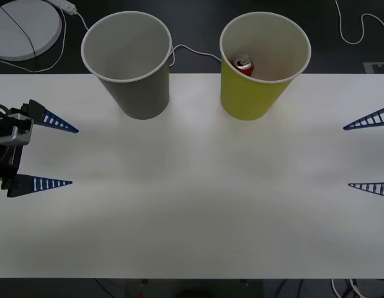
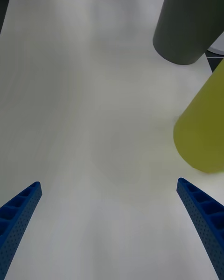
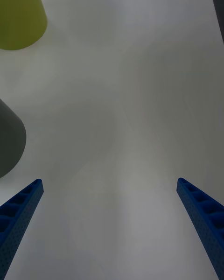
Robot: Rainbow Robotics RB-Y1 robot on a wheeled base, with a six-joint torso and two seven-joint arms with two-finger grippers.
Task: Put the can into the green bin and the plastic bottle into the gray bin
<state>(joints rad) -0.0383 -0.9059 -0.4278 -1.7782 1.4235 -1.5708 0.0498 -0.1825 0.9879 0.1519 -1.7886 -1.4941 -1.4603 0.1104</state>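
White desk (image 1: 192,205) seen from above, two large paper cups upright along its far edge. Gray bin (image 1: 128,62) on the left side, green bin (image 1: 263,65) on the right, well apart from each other. Inside the green bin, low against the wall nearest the gray bin: the can (image 1: 244,64), red with its metal top facing up, standing roughly upright. Interior of the gray bin pale and bare as far as visible.

Left gripper (image 1: 54,152) at the desk's left edge, fingers (image 1: 55,121) spread wide and holding nothing. Right gripper (image 1: 368,152) at the right edge, fingers (image 1: 368,119) likewise released and bare. Both pointing inward across the desk, well short of the cups.

Right wrist view: green bin (image 2: 200,126) the nearer cup, gray bin (image 2: 189,23) beyond it. Left wrist view: gray bin (image 3: 9,142) close by, green bin (image 3: 21,14) farther off.

Judgement: can step complete; bottle step open, with no plastic bottle visible on the desk. For any delivery to the gray bin, left gripper the nearer, the cup lying ahead of it toward the far edge.
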